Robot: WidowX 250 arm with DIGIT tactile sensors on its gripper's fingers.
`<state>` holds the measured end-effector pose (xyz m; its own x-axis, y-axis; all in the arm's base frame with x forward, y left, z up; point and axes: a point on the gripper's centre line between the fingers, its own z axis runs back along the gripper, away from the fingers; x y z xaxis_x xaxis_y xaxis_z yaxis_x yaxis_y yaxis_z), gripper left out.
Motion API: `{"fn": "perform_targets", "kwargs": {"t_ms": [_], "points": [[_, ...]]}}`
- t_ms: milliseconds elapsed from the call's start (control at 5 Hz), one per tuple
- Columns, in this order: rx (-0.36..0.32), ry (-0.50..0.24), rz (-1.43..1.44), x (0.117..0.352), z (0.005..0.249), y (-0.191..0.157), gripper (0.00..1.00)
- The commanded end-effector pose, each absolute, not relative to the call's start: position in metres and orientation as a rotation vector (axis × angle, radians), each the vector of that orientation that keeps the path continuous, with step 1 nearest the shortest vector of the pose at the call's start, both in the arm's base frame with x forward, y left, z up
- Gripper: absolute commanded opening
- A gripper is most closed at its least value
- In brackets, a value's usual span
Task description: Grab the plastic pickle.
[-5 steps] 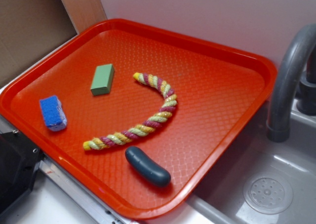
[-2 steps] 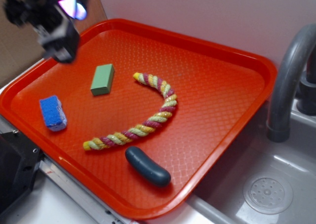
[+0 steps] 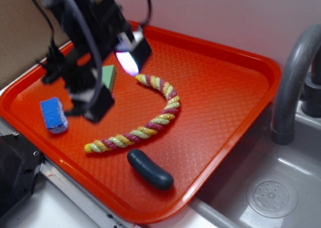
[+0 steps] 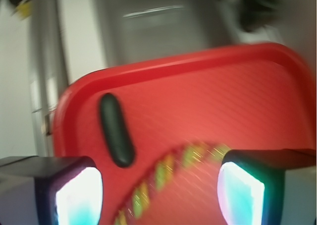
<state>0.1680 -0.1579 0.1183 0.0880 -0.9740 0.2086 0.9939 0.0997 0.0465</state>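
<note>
No brand, label or writing can be read anywhere. The plastic pickle (image 3: pixel 149 168) lies on the red tray (image 3: pixel 225 112) near its 6 o'clock edge, just beside the yellow-and-maroon rope (image 3: pixel 145 118) but apart from it. The claw (image 3: pixel 108 85) hangs blurred over the tray's 10 o'clock part, well apart from the pickle; in the wrist view its jaws stand wide with nothing between them. A green block (image 3: pixel 109 76) sits partly hidden behind it, a blue sponge (image 3: pixel 53 114) at 9 o'clock.
</note>
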Motion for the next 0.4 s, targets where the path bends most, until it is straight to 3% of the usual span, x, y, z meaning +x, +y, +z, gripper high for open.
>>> {"fn": "perform_targets", "kwargs": {"t_ms": [0, 200], "points": [[-0.143, -0.115, -1.714, 0.143, 0.088, -0.170, 1.00], [-0.174, -0.089, -1.740, 0.140, 0.073, -0.178, 1.00]]}}
